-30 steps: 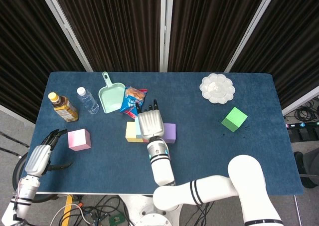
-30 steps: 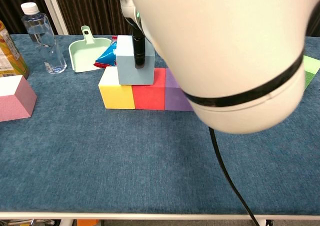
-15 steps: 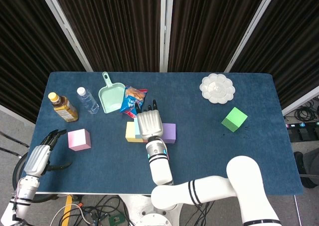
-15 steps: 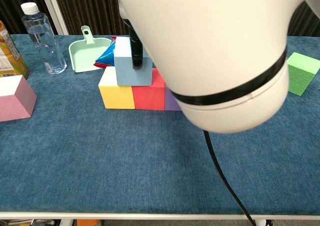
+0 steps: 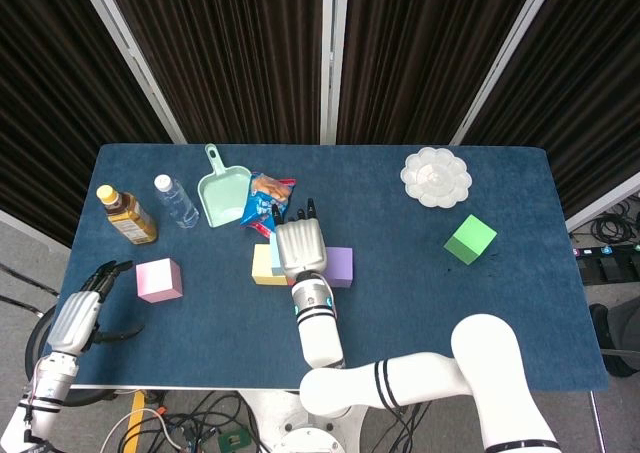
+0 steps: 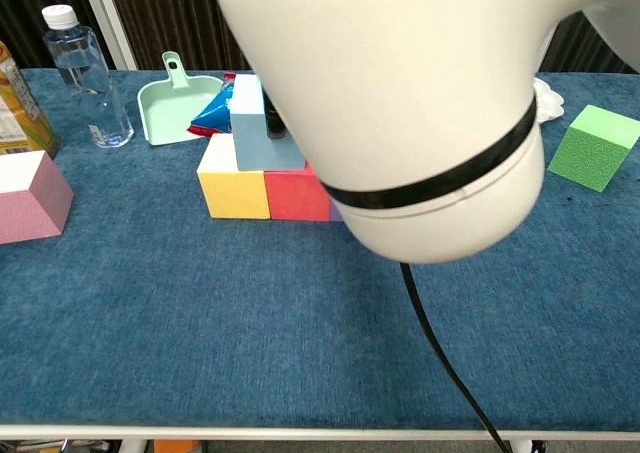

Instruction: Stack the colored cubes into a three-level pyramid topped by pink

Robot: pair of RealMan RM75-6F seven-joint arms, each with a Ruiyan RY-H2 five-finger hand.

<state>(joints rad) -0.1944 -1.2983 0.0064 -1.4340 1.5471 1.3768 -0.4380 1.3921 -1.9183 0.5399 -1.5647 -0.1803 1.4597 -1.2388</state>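
Blue cube [image 6: 255, 123] sits on the yellow cube [image 6: 232, 181] and red cube [image 6: 296, 194], straddling their seam; right hand [image 5: 298, 245] grips it from above. Purple cube [image 5: 339, 266] ends the base row, mostly hidden in chest view. Pink cube [image 5: 158, 279] lies well left on the tabletop [image 5: 420, 273], green cube [image 5: 470, 239] far right. Left hand [image 5: 82, 313] hangs off the left edge, fingers apart, holding nothing.
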